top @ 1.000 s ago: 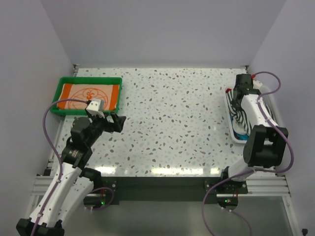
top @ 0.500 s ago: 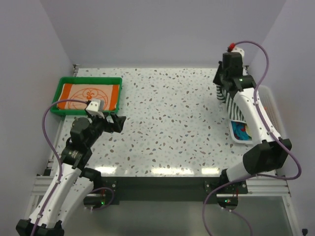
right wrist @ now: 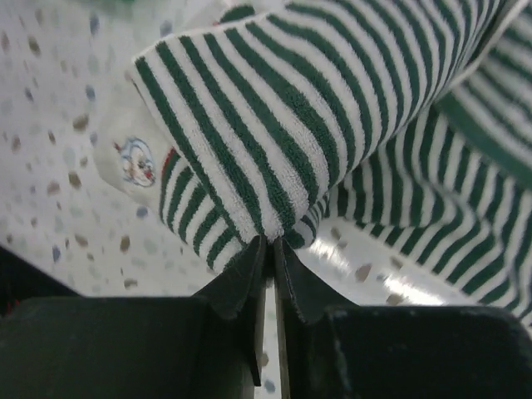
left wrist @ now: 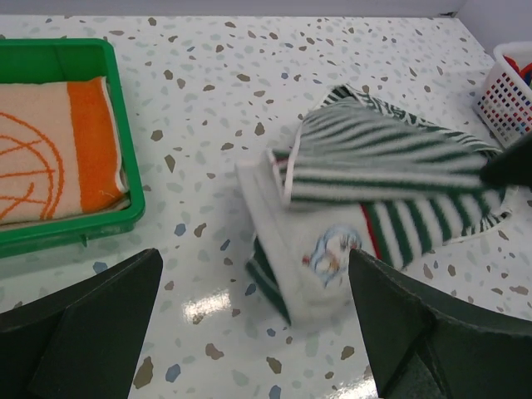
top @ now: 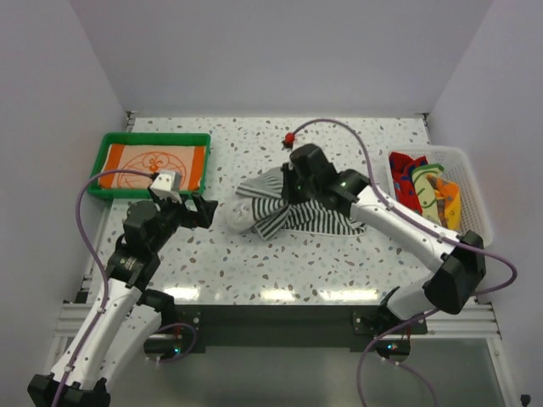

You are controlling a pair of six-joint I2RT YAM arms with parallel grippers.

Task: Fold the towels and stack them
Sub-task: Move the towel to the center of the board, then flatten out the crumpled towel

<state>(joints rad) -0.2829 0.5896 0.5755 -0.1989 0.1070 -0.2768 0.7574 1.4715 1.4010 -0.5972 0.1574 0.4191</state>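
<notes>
Where the striped towel (top: 288, 212) lies: on the table (top: 339, 144), well to the right of the green tray (top: 153, 136), rumpled and partly doubled over.
Long axis: running away from the tray toward the white basket (top: 424, 150). The white-backed end with a small cartoon patch is the end nearest the tray.
Right gripper (right wrist: 270, 249): pinched tight on a raised fold of the towel, near its middle.
Left gripper (top: 199, 212): jaws spread wide and holding nothing, just off the tray's near right corner, facing the towel's tray-side end.
Nearer arm: the left, by my judgement, for that loose end.
Room: tabletop shows between tray and towel, likely enough to spread it flat. The tray wall is the closest edge to mind.
Other towels: an orange towel (top: 153, 163) lies flat in the tray.
</notes>
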